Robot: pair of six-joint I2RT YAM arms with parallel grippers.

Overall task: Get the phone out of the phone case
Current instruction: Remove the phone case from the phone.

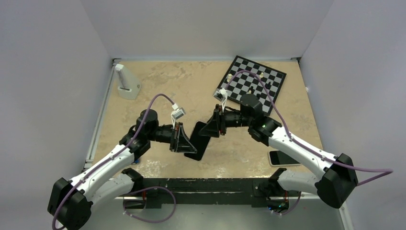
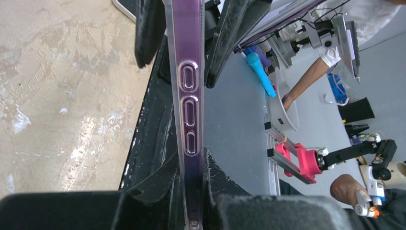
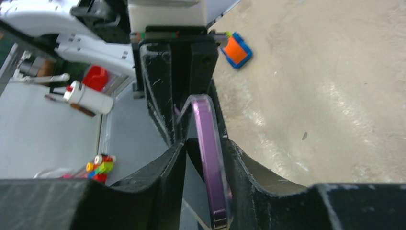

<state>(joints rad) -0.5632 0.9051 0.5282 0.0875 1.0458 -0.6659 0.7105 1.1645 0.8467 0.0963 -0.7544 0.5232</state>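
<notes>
I had the left gripper point(image 2: 187, 160) clamped on the clear phone case point(image 2: 189, 110), phone point(image 1: 198, 136) inside, over the table point(image 1: 158, 81) toward its near edge, while the right gripper point(image 3: 205, 143) straddled the other end, its grip not discernible.

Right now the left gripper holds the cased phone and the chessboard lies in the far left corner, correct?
No: the top view shows the chessboard in the far right corner. The left gripper does hold the cased phone.

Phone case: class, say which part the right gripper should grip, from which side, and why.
Probably the free end's rim, pinched across its flat faces, approaching from the right: the phone case is held roughly flat and the left gripper clamps the other end.
</notes>
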